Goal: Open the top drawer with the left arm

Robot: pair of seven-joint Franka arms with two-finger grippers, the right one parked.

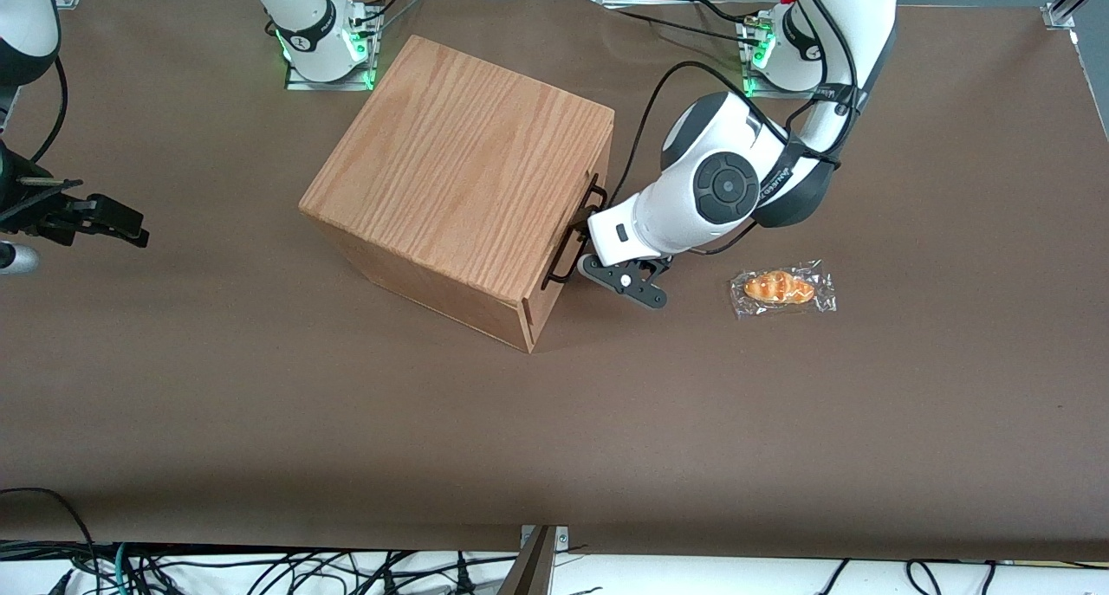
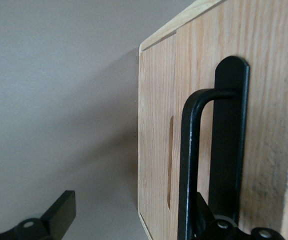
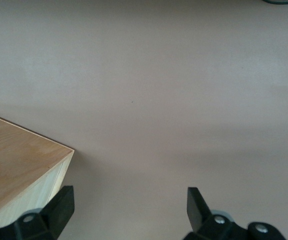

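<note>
Left arm (image 1: 736, 188) high at the box front, gripper (image 1: 582, 247) spread apart around the top drawer's (image 2: 264, 100) black handle (image 2: 191, 165), wrapped pastry (image 1: 781, 288) nearby

Even, soft overhead light; no glare.
The box (image 1: 459, 179) casts a faint shadow on the worktop (image 1: 780, 422) toward 5 o'clock; the wrist view's close handle (image 2: 191, 165) looks soft.

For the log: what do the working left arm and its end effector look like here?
The left arm is glossy white with bulbous joints; one joint carries a dark grey round cap with a ringed centre. Black cable loops along it, and a black band with small white lettering wraps the link. Its base glows green. The end effector, at the drawer handle, is black with two flat fingers; a perforated black bracket sits beside it.
</note>
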